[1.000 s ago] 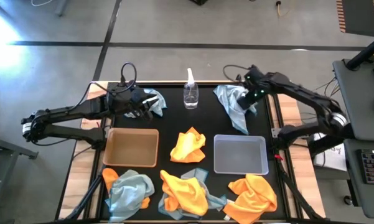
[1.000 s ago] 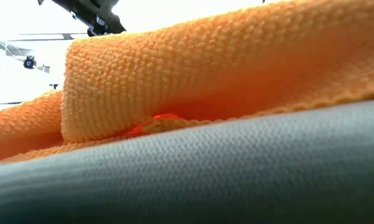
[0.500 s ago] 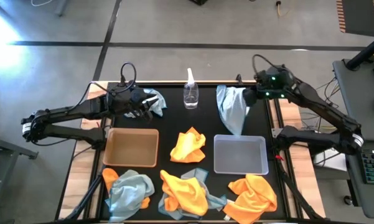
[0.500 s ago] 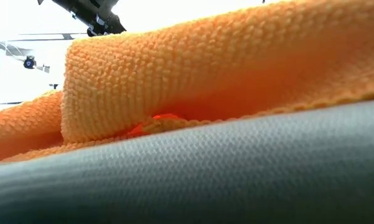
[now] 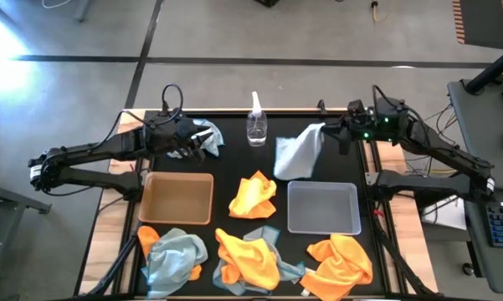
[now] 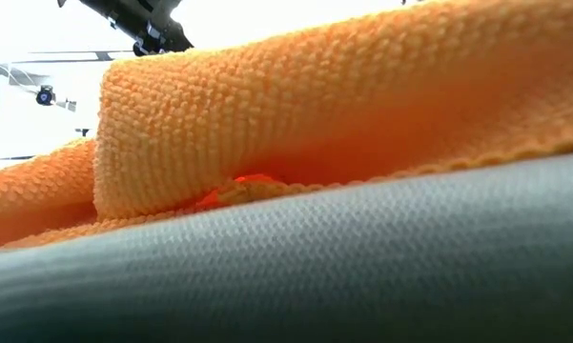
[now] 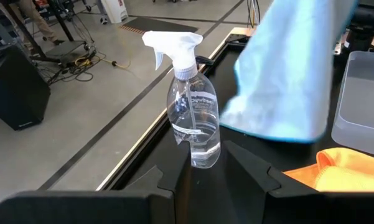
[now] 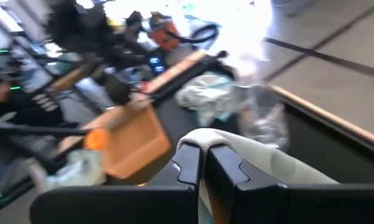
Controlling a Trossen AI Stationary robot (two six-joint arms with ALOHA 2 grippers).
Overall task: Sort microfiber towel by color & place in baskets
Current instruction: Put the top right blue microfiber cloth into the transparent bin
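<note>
Orange towel (image 6: pixel 343 114) fills low view (high shows baskets (image 5: pixel 322 207)).

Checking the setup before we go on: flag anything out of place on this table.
A clear spray bottle stands upright at the table's far edge among the towels, belonging in neither basket. Also, an orange towel lies right against the low camera, blocking its view.

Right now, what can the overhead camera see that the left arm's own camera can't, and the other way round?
Only the high view shows both arms, the brown basket, the towel piles along the near edge and the right gripper shut on the blue-grey towel. Only the left wrist view shows the left gripper fingers up close and the room beyond the table. Both show the spray bottle, that hanging towel, the clear basket and an orange towel.
</note>
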